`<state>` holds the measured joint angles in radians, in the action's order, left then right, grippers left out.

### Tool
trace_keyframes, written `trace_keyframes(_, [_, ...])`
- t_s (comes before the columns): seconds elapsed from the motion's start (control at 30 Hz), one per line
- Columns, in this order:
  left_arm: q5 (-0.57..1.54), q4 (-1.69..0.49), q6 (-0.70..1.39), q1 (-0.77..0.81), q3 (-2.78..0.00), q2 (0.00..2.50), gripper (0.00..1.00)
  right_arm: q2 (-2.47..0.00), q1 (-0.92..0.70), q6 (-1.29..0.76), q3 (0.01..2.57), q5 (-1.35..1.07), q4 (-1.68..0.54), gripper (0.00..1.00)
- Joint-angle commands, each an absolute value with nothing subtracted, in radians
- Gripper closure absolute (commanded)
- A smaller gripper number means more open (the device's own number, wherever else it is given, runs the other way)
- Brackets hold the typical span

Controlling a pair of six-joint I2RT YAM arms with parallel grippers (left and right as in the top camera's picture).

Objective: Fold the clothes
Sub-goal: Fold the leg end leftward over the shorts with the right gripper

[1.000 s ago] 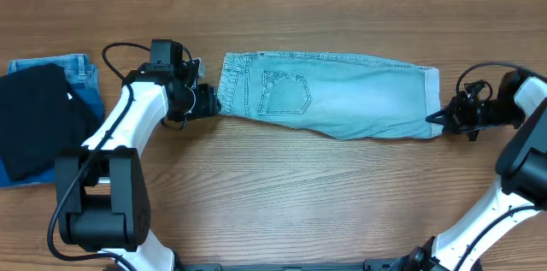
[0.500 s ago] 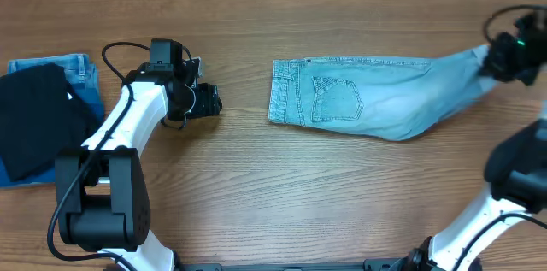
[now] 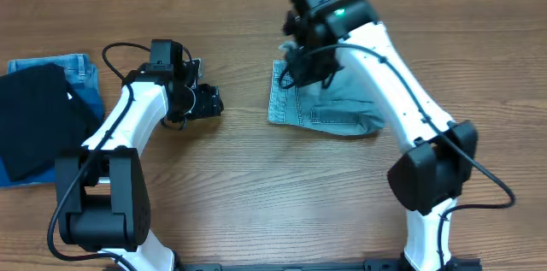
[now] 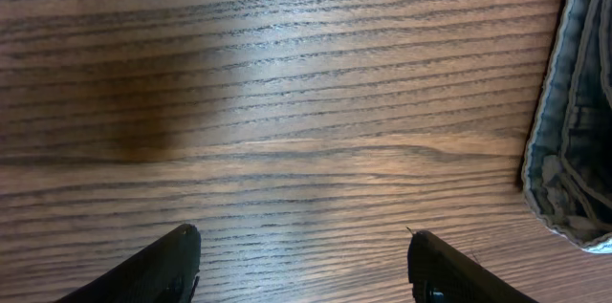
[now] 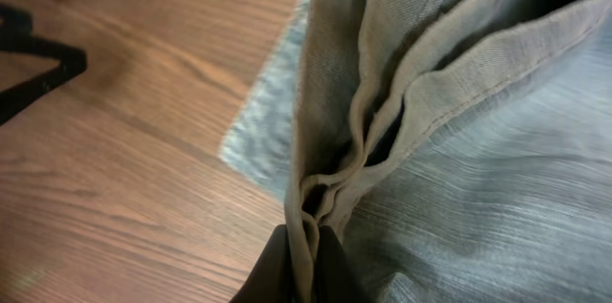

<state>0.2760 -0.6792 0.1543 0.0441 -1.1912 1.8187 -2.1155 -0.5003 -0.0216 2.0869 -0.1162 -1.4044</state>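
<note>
The pale light-blue denim shorts (image 3: 329, 108) lie doubled over at the table's middle, waistband to the left. My right gripper (image 3: 301, 55) is shut on the bunched leg hem (image 5: 330, 164) and holds it over the waistband end. My left gripper (image 3: 214, 100) is open and empty, low over bare wood to the left of the shorts. The left wrist view shows the waistband edge (image 4: 574, 140) at its right side, apart from the fingers (image 4: 301, 265).
A stack at the table's left edge holds a black garment (image 3: 38, 117) on darker blue folded jeans (image 3: 81, 74). The right arm (image 3: 402, 91) reaches across the shorts from the front right.
My right gripper has lifted the leg hem and carried it from the far right over to the waistband, folding the shorts in half. The shorts slid right. The left arm stayed put.
</note>
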Motion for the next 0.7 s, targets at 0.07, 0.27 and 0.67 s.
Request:
trace_keyframes(0.07, [0.277, -0.684, 0.152, 0.039, -1.200, 1.818, 0.27, -2.221, -0.575, -0.038, 2.088, -0.131, -1.404, 0.96])
trace_keyframes(0.27, [0.277, -0.685, 0.153, 0.039, -1.200, 1.818, 0.27, -2.234, -0.571, -0.004, 2.089, -0.115, -1.447, 0.70])
trace_keyframes(0.67, [0.278, -0.692, 0.153, 0.039, -1.200, 1.818, 0.27, -2.136, -0.232, -0.053, 2.292, -0.074, -1.636, 0.40])
